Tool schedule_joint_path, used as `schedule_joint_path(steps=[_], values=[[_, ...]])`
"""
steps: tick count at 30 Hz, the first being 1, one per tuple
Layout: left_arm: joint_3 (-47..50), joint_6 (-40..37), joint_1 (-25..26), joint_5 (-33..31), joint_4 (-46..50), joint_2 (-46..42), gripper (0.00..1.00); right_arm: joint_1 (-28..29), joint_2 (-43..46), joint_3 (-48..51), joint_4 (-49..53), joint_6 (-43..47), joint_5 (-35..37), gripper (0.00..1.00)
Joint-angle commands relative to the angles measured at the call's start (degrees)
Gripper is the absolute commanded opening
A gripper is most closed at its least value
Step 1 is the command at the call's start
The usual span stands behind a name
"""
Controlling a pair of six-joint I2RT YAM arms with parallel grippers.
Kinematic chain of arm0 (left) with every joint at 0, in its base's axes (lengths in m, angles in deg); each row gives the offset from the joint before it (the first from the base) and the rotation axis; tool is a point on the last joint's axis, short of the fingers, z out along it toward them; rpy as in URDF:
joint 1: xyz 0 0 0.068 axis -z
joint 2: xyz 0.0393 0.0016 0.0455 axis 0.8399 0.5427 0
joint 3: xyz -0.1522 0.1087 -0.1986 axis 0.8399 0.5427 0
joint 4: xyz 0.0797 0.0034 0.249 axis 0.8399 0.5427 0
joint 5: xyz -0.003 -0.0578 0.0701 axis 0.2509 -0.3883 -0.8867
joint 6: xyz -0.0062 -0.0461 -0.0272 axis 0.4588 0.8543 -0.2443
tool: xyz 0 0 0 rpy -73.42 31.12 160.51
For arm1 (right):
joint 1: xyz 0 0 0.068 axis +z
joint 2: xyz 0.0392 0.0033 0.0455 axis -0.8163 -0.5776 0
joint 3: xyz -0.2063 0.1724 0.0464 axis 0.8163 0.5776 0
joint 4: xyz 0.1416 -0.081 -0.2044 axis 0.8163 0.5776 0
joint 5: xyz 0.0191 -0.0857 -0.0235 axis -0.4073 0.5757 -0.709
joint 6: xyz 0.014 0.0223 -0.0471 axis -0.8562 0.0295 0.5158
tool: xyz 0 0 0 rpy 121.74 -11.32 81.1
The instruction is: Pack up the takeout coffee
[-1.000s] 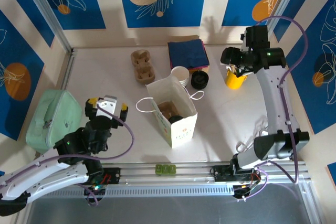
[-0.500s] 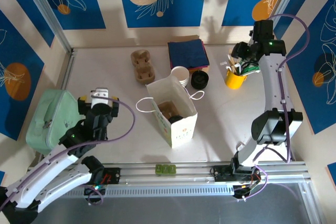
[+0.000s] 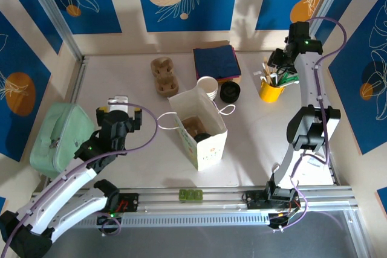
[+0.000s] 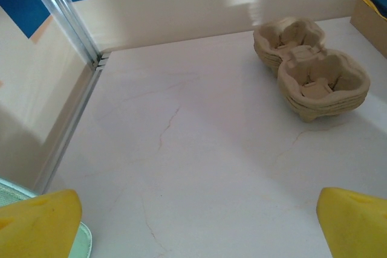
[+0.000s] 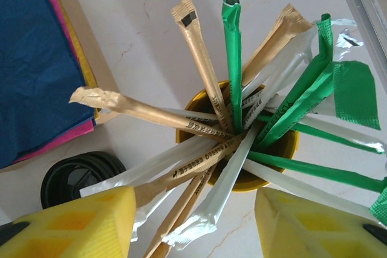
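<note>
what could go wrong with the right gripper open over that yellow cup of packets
1. The packets in the yellow cup splay and cross one another, so the open right gripper may close on several at once or drag neighbours out.
2. The long packets lean far past the rim, so a sideways pull could tip the cup, perhaps spilling them toward the black lids nearby.
</note>
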Motion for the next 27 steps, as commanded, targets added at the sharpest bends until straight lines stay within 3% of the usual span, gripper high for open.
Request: schedule_joint_path(steps=[1,27], values=[[-1.2,-0.5,-0.8,1.6,-2.0,0.2,0.99,-0.5,-0.6,-2.2,2.1,0.8,0.0,0.51],[-0.4,0.3,-2.6,4.0,-3.8,1.4,0.99,-0.1,-2.2,3.5,2.0,-1.0,1.9,0.49]])
